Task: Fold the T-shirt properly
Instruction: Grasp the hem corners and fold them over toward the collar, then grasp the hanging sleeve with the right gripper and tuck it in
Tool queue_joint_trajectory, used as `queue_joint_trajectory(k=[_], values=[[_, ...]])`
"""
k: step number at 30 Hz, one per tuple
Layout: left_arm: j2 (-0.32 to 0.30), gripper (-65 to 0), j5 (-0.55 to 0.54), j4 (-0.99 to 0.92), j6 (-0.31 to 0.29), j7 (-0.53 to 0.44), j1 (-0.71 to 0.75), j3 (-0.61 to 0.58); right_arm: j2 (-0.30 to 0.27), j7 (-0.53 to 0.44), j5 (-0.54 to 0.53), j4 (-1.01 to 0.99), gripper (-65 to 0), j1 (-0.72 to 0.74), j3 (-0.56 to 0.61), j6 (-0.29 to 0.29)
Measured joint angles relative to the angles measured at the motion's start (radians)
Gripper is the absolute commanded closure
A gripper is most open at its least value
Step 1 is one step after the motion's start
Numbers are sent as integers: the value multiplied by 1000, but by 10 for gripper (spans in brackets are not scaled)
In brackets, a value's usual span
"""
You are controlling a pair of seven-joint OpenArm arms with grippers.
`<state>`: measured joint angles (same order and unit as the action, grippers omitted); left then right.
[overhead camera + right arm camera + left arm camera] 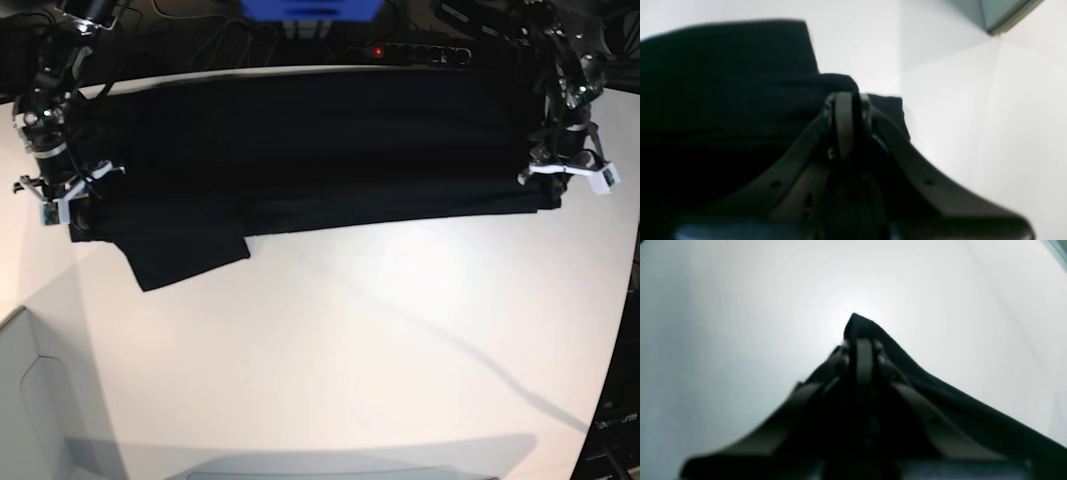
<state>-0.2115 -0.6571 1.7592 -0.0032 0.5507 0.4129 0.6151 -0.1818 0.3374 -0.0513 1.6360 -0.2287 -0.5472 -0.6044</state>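
Observation:
The black T-shirt lies stretched sideways across the far part of the white table, plain side up, folded into a long band. One sleeve sticks out toward the front on the left. My left gripper is at the shirt's right end and is shut on a corner of the cloth; the left gripper shows pinched jaws. My right gripper is at the shirt's left end. In the right wrist view, the right gripper is shut on a fold of the T-shirt. No print or tag shows.
A blue object, a power strip with a red light and cables lie behind the table's far edge. A grey-green edge shows beyond the table. A lower white panel sits at the front left.

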Motion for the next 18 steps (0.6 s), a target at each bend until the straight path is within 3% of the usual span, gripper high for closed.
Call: queue_joint_trajectory(k=[13, 15, 18], values=[[2, 0, -5, -148, -1, -5, -9, -3, 2, -2, 2, -59, 0, -6, 6, 0], [2, 0, -7, -168, -1, -4, -10, -3, 2, 2, 2, -66, -55, -8, 10, 0], [2, 0, -6, -172, 0, -2, -9, -3, 0, 73, 3, -70, -203, -6, 18, 0]])
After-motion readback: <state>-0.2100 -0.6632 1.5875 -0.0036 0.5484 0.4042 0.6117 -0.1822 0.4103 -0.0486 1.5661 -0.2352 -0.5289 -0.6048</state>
